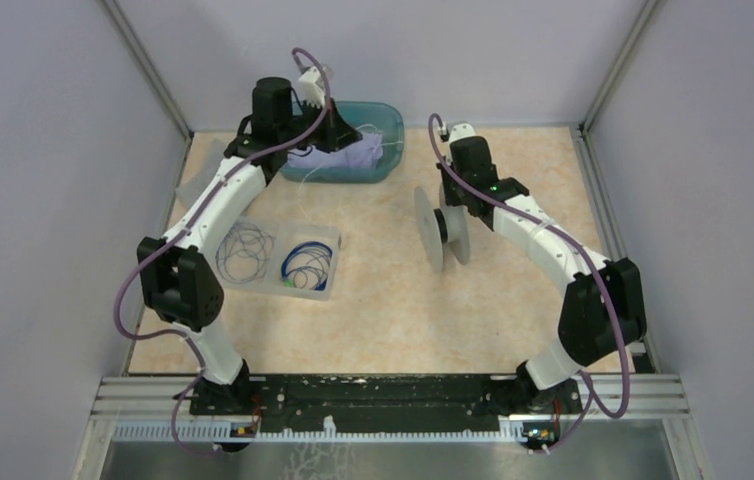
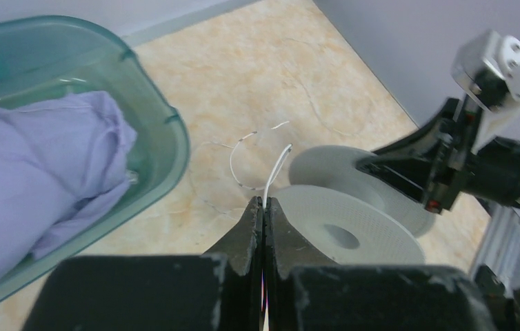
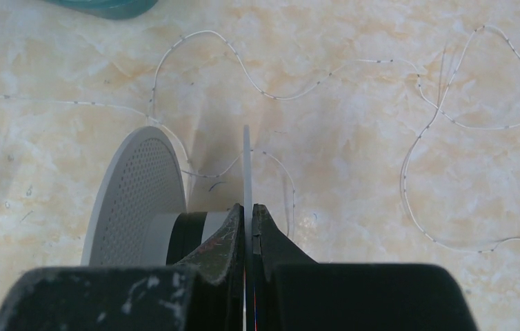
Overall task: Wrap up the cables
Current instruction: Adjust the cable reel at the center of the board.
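Left gripper (image 2: 264,201) is clenched on the end of the white cable (image 2: 279,160), by the teal bin (image 2: 167,134) holding lilac cloth (image 2: 36,165). Right gripper (image 3: 247,208) pinches a flange of the upright spool (image 3: 136,186). The white cable lies in loose loops on the beige table (image 3: 354,172). A clear tray (image 1: 331,240) beside the left arm holds coiled blue cables (image 1: 308,262). Both arms reach forward with bent elbows, between pale walls.
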Robot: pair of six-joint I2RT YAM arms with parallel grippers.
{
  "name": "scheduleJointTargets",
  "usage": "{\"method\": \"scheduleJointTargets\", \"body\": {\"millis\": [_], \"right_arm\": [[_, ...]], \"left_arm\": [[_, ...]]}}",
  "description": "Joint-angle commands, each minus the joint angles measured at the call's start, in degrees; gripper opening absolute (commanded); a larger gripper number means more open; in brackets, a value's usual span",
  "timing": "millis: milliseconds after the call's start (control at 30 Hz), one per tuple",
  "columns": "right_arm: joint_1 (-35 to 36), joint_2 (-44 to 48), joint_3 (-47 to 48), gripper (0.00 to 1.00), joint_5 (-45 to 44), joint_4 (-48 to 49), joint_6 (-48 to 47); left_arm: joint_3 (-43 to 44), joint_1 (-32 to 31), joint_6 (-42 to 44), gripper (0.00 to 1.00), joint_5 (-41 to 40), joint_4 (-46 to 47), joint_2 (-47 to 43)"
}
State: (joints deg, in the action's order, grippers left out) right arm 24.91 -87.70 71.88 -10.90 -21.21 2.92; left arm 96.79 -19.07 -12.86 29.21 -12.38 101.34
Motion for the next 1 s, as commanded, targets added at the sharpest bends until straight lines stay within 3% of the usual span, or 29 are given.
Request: {"method": "scheduleJointTargets", "body": {"millis": [0, 267, 667, 967], "right_arm": [[-0.3, 3.3, -0.4, 0.00, -0.7, 5.0, 2.8], [-0.3, 2.8, -0.2, 0.04, 1.1, 3.8, 2.2], [-0.4, 0.5, 3.7, 0.11, 2.5, 0.8, -1.0], [-0.5, -0.2, 9.4, 0.37, 4.8, -9.7, -8.6]], "left_arm": [[-0.9, -2.8, -0.7, 0.00, 9.5, 2.2, 1.4], [-4.6, -7.7, -2.7, 0.00, 18.4, 5.2, 2.4], [-2.8, -13.1, 10.0, 0.00, 14.4, -4.3, 0.2], [-0.9, -13.5, 10.3, 0.00, 9.2, -4.6, 1.5]]}}
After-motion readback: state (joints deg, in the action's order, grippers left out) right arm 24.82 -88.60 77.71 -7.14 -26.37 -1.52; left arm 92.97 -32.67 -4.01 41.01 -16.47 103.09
